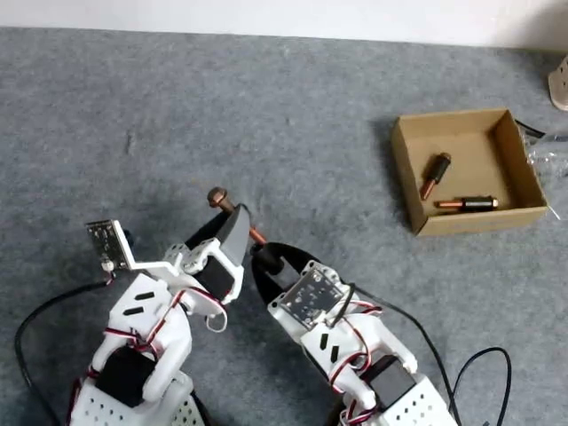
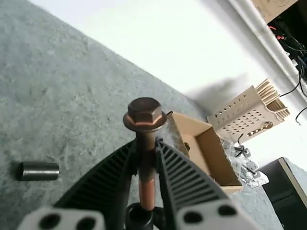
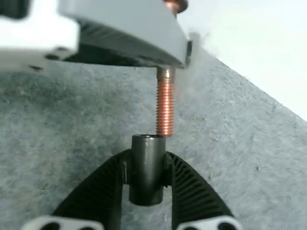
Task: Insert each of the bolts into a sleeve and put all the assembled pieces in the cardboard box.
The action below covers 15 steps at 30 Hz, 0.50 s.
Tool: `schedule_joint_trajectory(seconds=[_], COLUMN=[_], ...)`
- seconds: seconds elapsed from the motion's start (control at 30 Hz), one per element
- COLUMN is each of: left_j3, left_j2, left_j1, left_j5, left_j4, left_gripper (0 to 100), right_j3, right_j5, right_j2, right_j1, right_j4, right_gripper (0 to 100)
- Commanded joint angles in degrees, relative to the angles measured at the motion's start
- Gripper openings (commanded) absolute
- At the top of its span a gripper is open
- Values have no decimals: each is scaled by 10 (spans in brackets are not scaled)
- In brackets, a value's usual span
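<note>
The high camera hangs above the grey tabletop [image 1: 266,106] and looks almost straight down, far enough off to take in both arms and the cardboard box [image 1: 468,169]. The left wrist camera sits close behind the left tool [image 2: 146,143], looking along it past the bolt [image 2: 144,117] toward that box and a white wall [image 2: 168,43]. The right wrist camera sits just as close behind the right tool [image 3: 146,155], facing the sleeve [image 3: 146,167]. All three views share the bolt.
</note>
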Motion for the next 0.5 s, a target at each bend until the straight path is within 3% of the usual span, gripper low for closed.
schedule_joint_trajectory(seconds=[0.0,0.47], left_j3=[-7,-18], left_j2=[-7,-7], left_j1=[12,16], left_j5=[0,1], left_j4=[8,49], left_gripper=[6,6], right_j3=[51,51], right_j5=[14,13], right_j2=[-9,-10], right_j1=[-3,17], right_j4=[-18,-26], right_gripper=[5,5])
